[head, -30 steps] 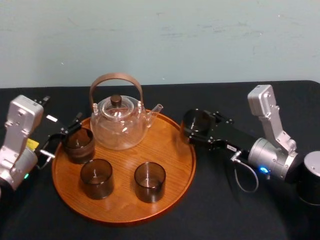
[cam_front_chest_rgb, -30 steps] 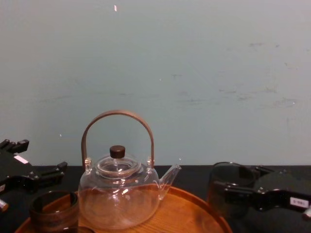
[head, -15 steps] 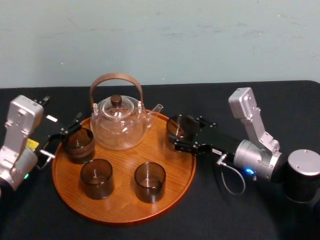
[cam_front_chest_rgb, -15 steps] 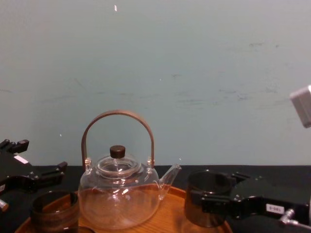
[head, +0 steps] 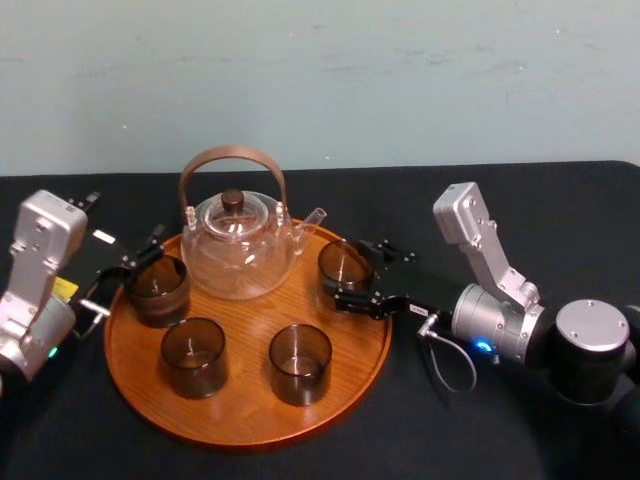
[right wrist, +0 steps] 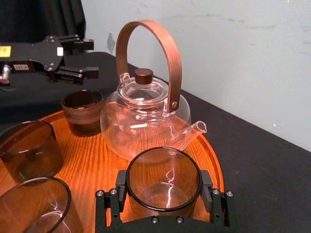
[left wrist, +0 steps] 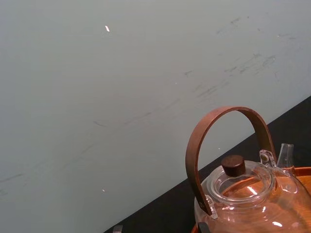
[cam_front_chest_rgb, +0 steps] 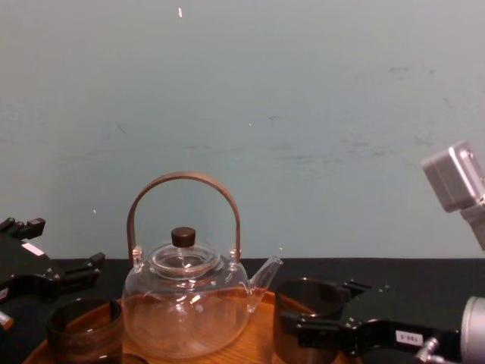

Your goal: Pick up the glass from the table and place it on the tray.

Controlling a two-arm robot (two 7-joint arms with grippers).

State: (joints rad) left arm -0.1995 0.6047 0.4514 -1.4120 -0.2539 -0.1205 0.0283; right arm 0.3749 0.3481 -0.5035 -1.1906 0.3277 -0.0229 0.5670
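Observation:
My right gripper (head: 350,273) is shut on the glass (head: 345,264), a small smoky-brown tumbler. It holds the glass upright over the right part of the round wooden tray (head: 240,425), just in front of the teapot's spout. In the right wrist view the glass (right wrist: 164,180) sits between the black fingers (right wrist: 118,191) above the tray's wood (right wrist: 97,160). Whether its base touches the tray I cannot tell. The chest view has the glass (cam_front_chest_rgb: 307,322) low at the right. My left gripper (head: 125,272) stands open at the tray's left rim.
A clear glass teapot (head: 238,245) with an arched brown handle stands at the back of the tray. Three more brown tumblers are on the tray: left (head: 157,288), front left (head: 193,355), front middle (head: 300,362). Black table (head: 330,195) surrounds the tray.
My right gripper has carried the glass leftward, from beyond the tray's right rim to over the tray beside the teapot's spout. The left arm has not moved.

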